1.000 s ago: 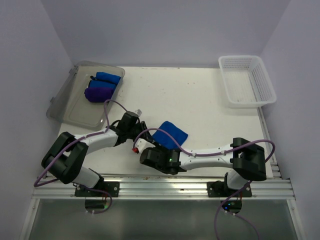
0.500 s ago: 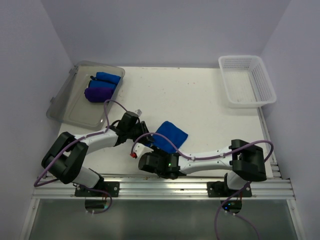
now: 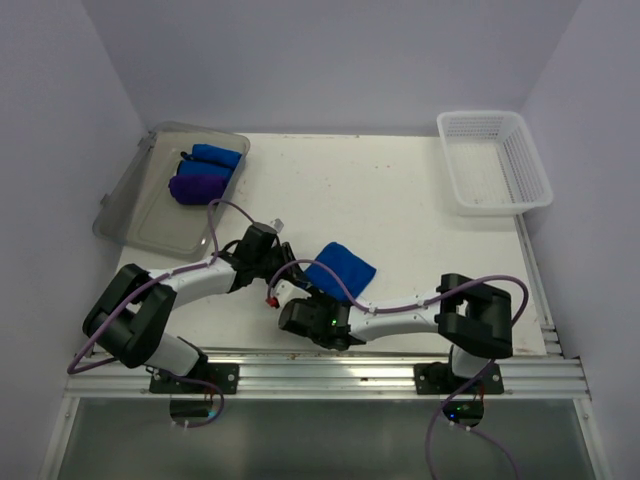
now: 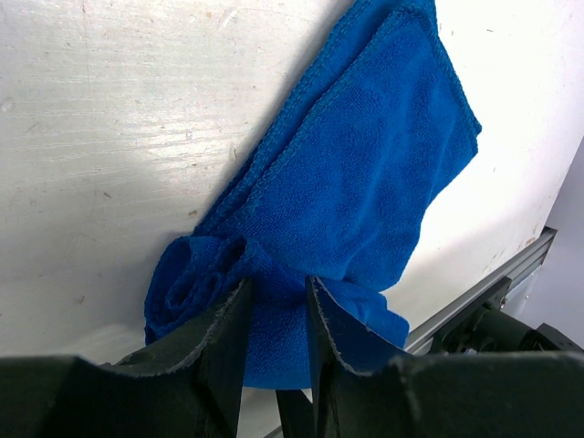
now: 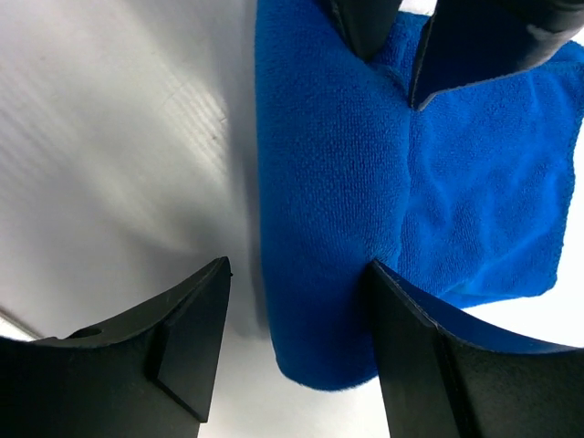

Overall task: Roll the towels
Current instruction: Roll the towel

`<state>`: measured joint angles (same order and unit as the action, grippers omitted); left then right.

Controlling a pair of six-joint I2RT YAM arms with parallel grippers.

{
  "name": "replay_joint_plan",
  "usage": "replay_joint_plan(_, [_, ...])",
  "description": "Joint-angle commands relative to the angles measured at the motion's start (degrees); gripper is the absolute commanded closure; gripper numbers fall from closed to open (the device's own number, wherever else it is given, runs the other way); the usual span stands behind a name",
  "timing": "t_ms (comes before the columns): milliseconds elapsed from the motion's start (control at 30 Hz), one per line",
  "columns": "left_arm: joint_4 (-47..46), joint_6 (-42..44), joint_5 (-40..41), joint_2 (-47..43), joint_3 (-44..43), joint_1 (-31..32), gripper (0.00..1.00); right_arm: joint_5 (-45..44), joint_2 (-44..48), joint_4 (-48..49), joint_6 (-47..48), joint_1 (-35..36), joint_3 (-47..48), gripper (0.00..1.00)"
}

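A blue towel [image 3: 340, 268] lies on the white table, partly rolled at its near-left end. In the left wrist view the towel [image 4: 365, 173] is flat further out and bunched into a roll near the jaws. My left gripper [image 4: 274, 290] is part open at the rolled end. It shows in the top view [image 3: 290, 262] at the towel's left edge. My right gripper [image 5: 301, 274] is open, its jaws either side of the roll's end [image 5: 319, 210]. In the top view it [image 3: 300, 290] sits just in front of the towel.
A clear bin [image 3: 165, 190] at the back left holds rolled blue and purple towels [image 3: 200, 180]. A white basket [image 3: 492, 160] stands at the back right. The table's front rail [image 3: 380, 372] runs close in front of the grippers.
My right gripper has shifted a little left and down to the towel's rolled end. The left gripper has stayed on the towel.
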<state>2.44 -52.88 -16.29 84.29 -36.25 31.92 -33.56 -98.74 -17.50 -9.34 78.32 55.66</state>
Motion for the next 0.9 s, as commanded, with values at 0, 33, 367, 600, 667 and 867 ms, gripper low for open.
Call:
replay_joint_plan(0, [4.24,2.08,3.9,0.26,0.21,-0.55,0.65,1.3,-1.98,3.52,-1.46,-2.03,-1.6,0.37])
replay_joint_plan(33, [4.24,2.08,3.9,0.17,0.21,-0.55,0.65,1.74,-2.77,4.57,-1.73,-2.56,-2.39,0.37])
replay_joint_plan(367, [8.36,3.4,3.64,-2.1,-3.65,-0.89,0.47,8.59,-0.23,9.23,-4.28,-5.72,-5.82,0.76])
replay_joint_plan(600, [16.8,5.33,6.01,-9.49,-7.78,-5.28,0.18,17.73,4.25,10.47,-6.03,-7.65,-6.97,0.85])
replay_joint_plan(667, [19.08,5.07,7.06,-11.85,-7.7,-6.51,0.13,22.02,4.96,10.82,-7.26,-8.71,-7.32,0.85])
replay_joint_plan(867, [17.7,0.87,5.66,-17.57,-0.76,-6.61,0.12,32.76,6.89,14.24,-13.59,-13.72,-10.04,0.86])
